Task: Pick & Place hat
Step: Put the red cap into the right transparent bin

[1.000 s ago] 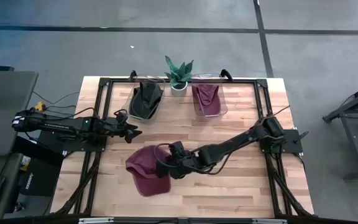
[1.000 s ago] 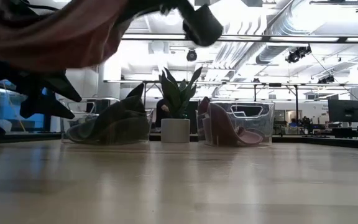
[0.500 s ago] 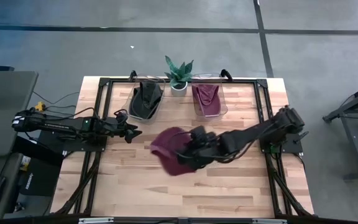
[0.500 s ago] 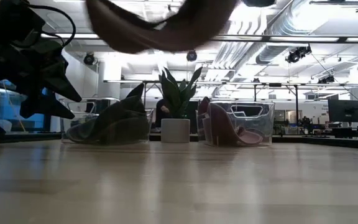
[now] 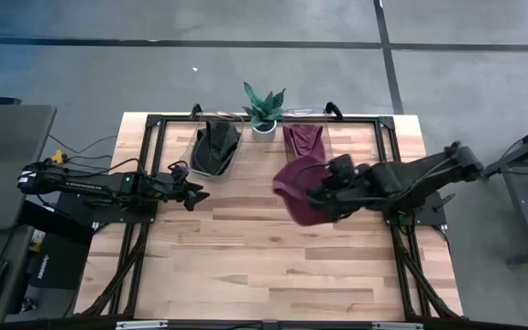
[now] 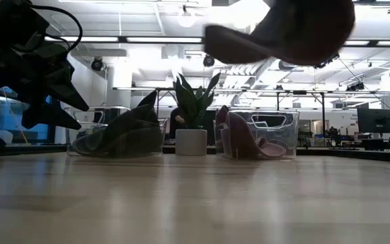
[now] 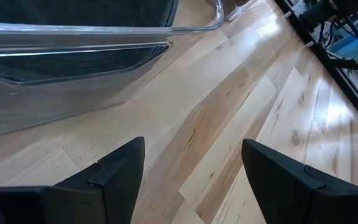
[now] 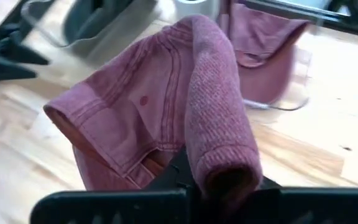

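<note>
A maroon cap (image 5: pixel 300 187) hangs in the air above the table, right of centre, in front of the clear bin (image 5: pixel 323 158) that holds another maroon cap (image 5: pixel 304 143). My right gripper (image 5: pixel 331 190) is shut on the airborne cap. In the low view the cap (image 6: pixel 296 30) floats high over the bins. In the right wrist view the cap (image 8: pixel 160 118) fills the middle. My left gripper (image 5: pixel 202 194) waits open at the table's left, just near of the clear bin with a dark cap (image 5: pixel 214 147). My right gripper pinches the maroon cap by a bunched fold of its cloth (image 8: pixel 222 163) at the cap's right side. The fingers come slanting down from the table's right. The cap is lifted clear of the table, its crown (image 8: pixel 135 106) and brim spreading away beyond the fingers.
A potted plant (image 5: pixel 264 111) stands between the two clear bins at the far edge. A black frame (image 5: pixel 150 137) runs around the tabletop. Bare wood (image 5: pixel 246 266) spreads across the table's middle and near side.
My right gripper has carried the maroon cap from the near-left middle of the table toward the right and the far edge, raising it well above the wood. The cap now hangs just in front of the right bin. The left arm has kept still.
</note>
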Controlling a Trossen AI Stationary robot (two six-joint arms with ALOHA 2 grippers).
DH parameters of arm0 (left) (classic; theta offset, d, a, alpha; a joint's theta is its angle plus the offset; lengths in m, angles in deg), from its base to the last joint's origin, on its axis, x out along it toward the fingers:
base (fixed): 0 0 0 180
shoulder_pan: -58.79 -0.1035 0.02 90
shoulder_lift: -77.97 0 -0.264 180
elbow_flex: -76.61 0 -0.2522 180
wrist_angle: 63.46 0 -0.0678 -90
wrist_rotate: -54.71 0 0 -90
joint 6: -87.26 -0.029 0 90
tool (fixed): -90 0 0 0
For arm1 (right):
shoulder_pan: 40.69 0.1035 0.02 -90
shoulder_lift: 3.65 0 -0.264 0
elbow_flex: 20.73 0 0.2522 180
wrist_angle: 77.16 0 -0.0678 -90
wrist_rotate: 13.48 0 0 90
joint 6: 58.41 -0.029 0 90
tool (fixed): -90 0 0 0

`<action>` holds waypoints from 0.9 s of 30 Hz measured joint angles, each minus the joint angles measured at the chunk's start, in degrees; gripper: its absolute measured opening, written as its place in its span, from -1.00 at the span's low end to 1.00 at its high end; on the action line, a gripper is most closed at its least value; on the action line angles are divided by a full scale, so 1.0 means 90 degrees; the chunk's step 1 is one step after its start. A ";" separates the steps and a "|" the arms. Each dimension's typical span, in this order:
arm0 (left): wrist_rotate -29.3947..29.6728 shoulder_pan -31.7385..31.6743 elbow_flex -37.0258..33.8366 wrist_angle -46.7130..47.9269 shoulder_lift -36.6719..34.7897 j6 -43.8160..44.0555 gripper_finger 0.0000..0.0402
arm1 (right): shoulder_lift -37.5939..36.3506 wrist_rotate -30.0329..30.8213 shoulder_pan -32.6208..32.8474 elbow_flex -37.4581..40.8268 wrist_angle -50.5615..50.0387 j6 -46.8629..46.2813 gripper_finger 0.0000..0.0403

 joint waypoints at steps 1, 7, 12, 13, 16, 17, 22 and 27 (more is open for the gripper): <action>0.0002 0.0000 0.0000 0.0000 -0.0002 0.0000 0.30 | -0.0232 -0.0003 -0.0055 0.0303 0.0084 0.0003 -0.96; 0.0000 -0.0001 0.0000 0.0000 0.0000 -0.0001 0.30 | -0.1643 -0.0039 -0.0463 0.2226 0.1128 0.0057 -0.96; 0.0000 -0.0001 0.0000 0.0000 -0.0002 0.0000 0.30 | -0.2494 0.0058 -0.0942 0.3300 0.1995 0.0308 -0.96; 0.0000 0.0000 0.0000 0.0000 -0.0002 0.0000 0.30 | -0.2628 0.0105 -0.1054 0.3441 0.2132 0.0364 -0.96; 0.0000 0.0000 0.0000 0.0000 -0.0002 0.0000 0.30 | -0.2932 0.0239 -0.1437 0.3679 0.2410 0.0608 -0.96; 0.0000 0.0000 0.0000 0.0000 -0.0002 0.0000 0.30 | -0.3009 0.0286 -0.1589 0.3722 0.2515 0.0730 -0.96; 0.0002 -0.0002 0.0000 0.0000 0.0000 -0.0002 0.30 | -0.3130 0.0144 -0.2528 0.3798 0.2884 0.1398 -0.96; 0.0000 0.0000 0.0000 0.0002 -0.0001 -0.0001 0.30 | -0.3004 -0.0362 -0.3497 0.3801 0.3575 0.2173 -0.96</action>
